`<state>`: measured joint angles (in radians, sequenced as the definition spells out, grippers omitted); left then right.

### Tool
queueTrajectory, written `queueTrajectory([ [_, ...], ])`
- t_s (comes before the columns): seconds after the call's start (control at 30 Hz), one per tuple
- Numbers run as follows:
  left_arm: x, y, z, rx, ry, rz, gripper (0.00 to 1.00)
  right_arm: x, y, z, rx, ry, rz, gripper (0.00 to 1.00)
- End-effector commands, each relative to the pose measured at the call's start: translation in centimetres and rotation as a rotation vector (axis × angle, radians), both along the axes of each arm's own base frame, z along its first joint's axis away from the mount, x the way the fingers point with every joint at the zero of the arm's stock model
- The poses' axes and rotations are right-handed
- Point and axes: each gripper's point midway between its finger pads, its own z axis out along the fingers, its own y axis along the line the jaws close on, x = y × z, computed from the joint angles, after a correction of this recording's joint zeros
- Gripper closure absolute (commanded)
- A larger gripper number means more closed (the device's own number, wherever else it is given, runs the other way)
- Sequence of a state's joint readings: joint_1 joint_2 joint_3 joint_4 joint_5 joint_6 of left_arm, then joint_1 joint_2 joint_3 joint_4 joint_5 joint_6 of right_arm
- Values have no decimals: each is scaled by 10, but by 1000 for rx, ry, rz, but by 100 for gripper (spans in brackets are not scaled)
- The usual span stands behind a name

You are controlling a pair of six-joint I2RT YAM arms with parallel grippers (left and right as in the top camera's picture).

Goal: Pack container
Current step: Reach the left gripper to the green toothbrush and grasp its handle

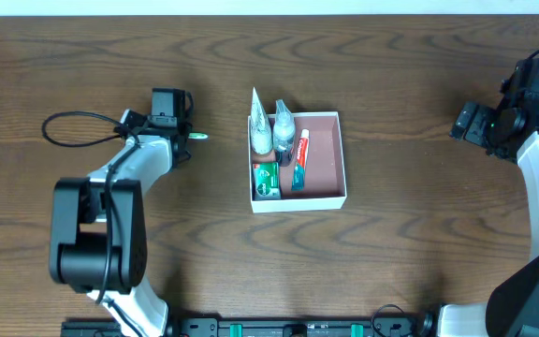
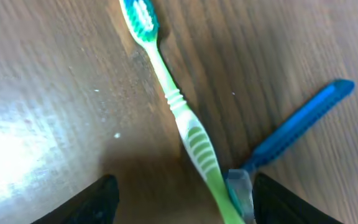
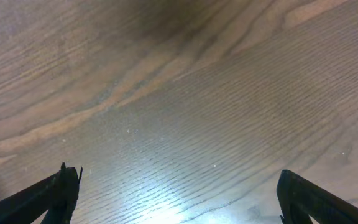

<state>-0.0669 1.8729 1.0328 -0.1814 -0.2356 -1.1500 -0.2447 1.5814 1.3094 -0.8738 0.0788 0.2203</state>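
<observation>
The left wrist view cuts off the tail of a green-and-white plastic toothbrush [image 2: 180, 115] at the bottom edge. A blue plastic razor [image 2: 297, 121] lies there too, its pale head blurred and overlapping the toothbrush handle. The left gripper [image 2: 184, 186] stands with its dark fingers [image 2: 101, 199] apart, one on either side of that handle and touching neither thing. From overhead this gripper hides both, bar a green tip poking out towards the shallow square white-walled container [image 1: 342, 154], which sits mid-table, well apart from both arms. Pale bottles, a red-and-white tube and a small green-and-white box crowd the container's left half, and their labels are too small to read. Its pinkish right half lies bare. The right gripper [image 3: 179, 174] hangs spread wide above bare brown wooden table [image 1: 419, 234] near the right edge, with open wood between it and the container.
</observation>
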Motion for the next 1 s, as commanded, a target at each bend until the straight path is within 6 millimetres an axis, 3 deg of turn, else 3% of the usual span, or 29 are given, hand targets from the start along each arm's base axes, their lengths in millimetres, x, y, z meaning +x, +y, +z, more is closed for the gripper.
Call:
queueTrajectory([
  [0.0, 3, 5, -8, -17, -18, 71, 30, -1, -2, -3, 4, 8, -16, 1],
  [0.27, 11, 9, -6, -24, -60, 97, 31, -1, -2, -3, 4, 8, -16, 1],
  [0.73, 4, 31, -9, -25, -35, 148, 36, -1, -2, -3, 4, 8, -16, 1],
  [0.9, -1, 26, -13, -51, -9, 135, 46, -1, -2, -3, 4, 8, -16, 1],
  [0.97, -3, 25, -14, -53, 2, 134, 59, -1, -2, -3, 4, 8, -16, 1],
])
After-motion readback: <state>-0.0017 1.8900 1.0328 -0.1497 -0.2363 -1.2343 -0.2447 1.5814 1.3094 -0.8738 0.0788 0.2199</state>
